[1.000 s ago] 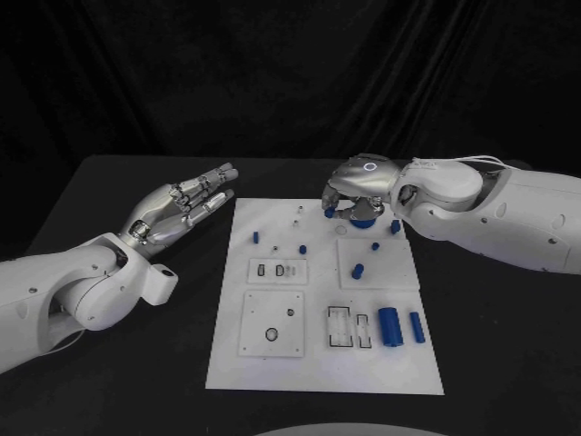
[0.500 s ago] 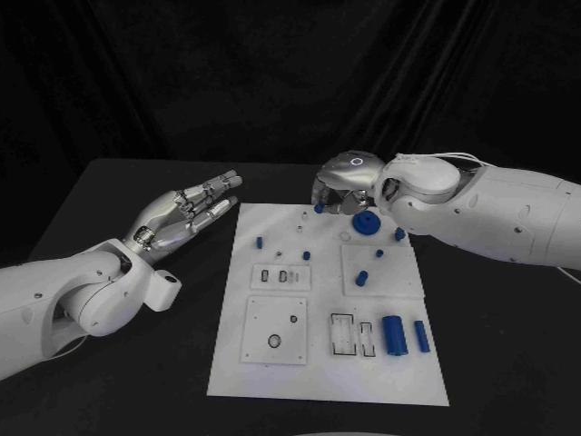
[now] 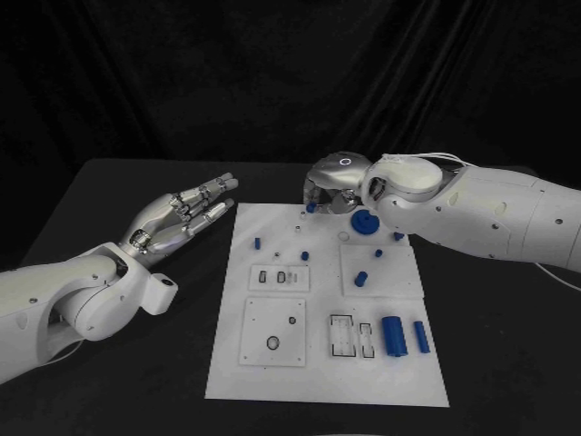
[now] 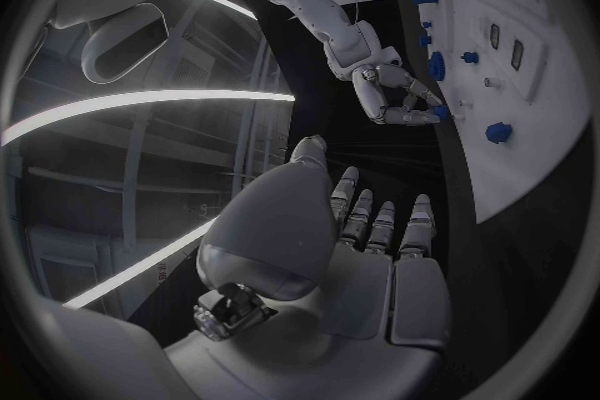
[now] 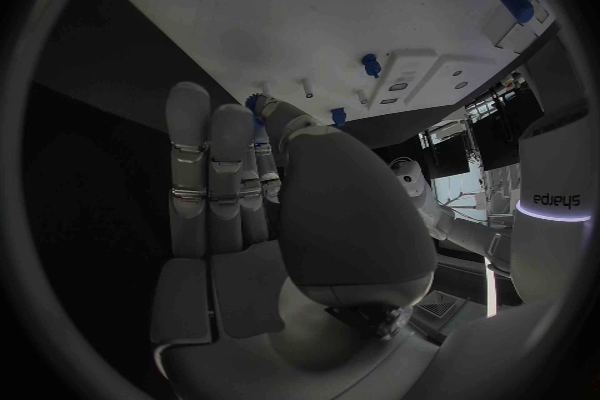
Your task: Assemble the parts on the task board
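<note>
We see the right hand (image 3: 328, 184) over the far edge of the task board (image 3: 320, 372), its silver back turned up toward us and its fingers curled downward. A small blue tip shows at its fingertips (image 3: 311, 207), but we cannot tell whether the hand grasps a part or merely hovers with fingers drawn in; the right wrist view shows the fingers lying close together with a blue speck beside them and settles nothing. Just beside that hand, a blue toothed gear (image 3: 364, 221) lies on the board, partly hidden by the right arm (image 3: 500, 222). The left hand (image 3: 180, 215) hovers off the board's left edge above the black table (image 3: 94, 363), released, palm tilted down, fingers straight and slightly apart, holding nothing. On the white board we count two blue cylinders (image 3: 393, 334) lying side by side near the front right corner, the thinner one to the right, and about six small blue pegs (image 3: 255, 242) scattered across the far half; some are too small to count with certainty. We also make out several raised white plates with dark slots and holes (image 3: 272, 341). A black curtain (image 3: 239, 82) hangs behind the table.
</note>
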`<state>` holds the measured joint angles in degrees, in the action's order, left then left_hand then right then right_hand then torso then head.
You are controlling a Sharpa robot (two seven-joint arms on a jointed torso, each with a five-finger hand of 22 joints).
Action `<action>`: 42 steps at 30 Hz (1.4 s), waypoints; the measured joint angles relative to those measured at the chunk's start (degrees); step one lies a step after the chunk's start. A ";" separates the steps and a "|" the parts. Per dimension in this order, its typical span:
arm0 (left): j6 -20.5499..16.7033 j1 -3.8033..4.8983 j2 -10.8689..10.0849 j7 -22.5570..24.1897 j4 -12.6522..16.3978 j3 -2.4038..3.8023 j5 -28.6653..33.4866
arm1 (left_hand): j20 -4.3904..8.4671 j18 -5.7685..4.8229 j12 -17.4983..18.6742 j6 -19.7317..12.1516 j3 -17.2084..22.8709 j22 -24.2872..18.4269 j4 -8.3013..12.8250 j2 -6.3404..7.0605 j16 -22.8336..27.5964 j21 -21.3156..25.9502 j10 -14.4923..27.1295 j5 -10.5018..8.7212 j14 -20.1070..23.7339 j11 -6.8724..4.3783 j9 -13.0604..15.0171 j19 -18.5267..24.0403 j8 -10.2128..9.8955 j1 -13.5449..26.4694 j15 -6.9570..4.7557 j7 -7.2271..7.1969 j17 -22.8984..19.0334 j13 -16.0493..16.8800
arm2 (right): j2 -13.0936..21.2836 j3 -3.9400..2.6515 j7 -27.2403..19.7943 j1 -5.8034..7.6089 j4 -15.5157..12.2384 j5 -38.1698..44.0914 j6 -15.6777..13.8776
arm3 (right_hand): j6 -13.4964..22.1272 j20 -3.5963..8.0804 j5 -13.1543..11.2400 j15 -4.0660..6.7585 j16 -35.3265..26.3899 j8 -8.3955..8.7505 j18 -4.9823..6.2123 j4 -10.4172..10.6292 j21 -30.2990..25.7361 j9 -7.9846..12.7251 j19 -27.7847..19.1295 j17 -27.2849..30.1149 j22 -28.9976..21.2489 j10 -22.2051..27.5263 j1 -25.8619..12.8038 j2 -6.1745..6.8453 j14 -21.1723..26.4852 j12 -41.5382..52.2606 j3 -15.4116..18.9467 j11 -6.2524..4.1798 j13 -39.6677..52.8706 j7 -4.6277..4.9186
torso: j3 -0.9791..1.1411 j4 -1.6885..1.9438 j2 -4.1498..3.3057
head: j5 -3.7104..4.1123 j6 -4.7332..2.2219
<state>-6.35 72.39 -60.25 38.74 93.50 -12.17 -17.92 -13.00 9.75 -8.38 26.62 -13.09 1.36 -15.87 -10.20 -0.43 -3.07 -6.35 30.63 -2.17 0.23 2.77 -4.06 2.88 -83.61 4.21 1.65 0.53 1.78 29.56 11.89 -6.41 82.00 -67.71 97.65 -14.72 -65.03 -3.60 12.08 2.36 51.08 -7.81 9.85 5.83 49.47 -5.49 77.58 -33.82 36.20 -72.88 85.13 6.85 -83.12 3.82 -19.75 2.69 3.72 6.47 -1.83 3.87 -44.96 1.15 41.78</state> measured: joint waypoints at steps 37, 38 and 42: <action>0.33 0.00 0.43 0.00 -0.29 0.00 -0.01 | -0.21 0.00 0.00 0.00 0.15 0.04 0.15 -0.26 0.00 0.00 0.00 0.50 -0.21 0.00 0.00 -0.20 0.00 -0.25 0.21 0.00 0.03 0.00 | -2.28 0.00 0.56 -0.86 2.07 -0.29 -0.86 | 0.38 -0.30 0.09 -0.42 0.39 1.05 0.00 -0.30 1.60 -0.88 -1.12 -0.41 2.28 1.03 0.06 0.11 0.42 0.00 -0.65 0.60 0.02 0.29 | -0.03 -0.01 -0.04 | 0.14 0.26; 0.35 0.00 0.46 0.00 -0.30 0.00 -0.01 | -0.20 0.00 0.00 0.00 0.15 0.03 0.15 -0.26 0.00 0.00 0.00 0.50 -0.21 0.00 0.00 -0.21 0.00 -0.25 0.21 0.00 0.06 0.00 | -2.38 0.00 0.58 -0.88 2.14 -0.29 -0.84 | 0.38 -0.30 0.09 -0.42 0.39 1.06 0.00 -0.30 1.60 -0.90 -1.12 -0.41 2.38 1.03 0.06 0.11 0.42 0.01 -0.65 0.60 0.02 0.29 | -0.02 -0.01 -0.04 | 0.16 0.26; 0.46 0.00 0.51 0.00 -0.31 0.00 -0.01 | -0.20 0.00 0.00 0.00 0.15 0.03 0.15 -0.26 0.00 0.00 0.00 0.50 -0.21 0.00 0.00 -0.20 0.00 -0.25 0.21 0.00 0.09 0.00 | -2.68 -0.02 0.65 -0.98 2.35 -0.30 -0.80 | 0.55 -0.30 0.10 -0.62 0.39 1.11 0.00 -0.30 1.84 -1.19 -1.12 -0.41 2.53 1.03 0.06 0.11 0.62 0.00 -0.65 0.60 0.02 0.30 | -0.02 -0.01 -0.05 | 0.21 0.31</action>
<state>-5.89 72.39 -59.74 38.75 93.18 -12.17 -17.93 -13.20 9.76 -8.37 26.62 -12.93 1.40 -15.72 -10.45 -0.43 -3.07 -6.35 31.12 -2.38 0.23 2.77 -4.26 2.88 -83.87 4.42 1.65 0.63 1.78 26.88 11.87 -5.76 81.02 -65.35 97.35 -15.51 -64.47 -3.90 12.18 1.74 51.46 -6.70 9.85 5.53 51.32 -6.67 76.47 -34.23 38.73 -71.85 85.19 6.96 -82.51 3.82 -20.40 3.29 3.74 6.77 -1.86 3.86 -45.01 1.36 42.09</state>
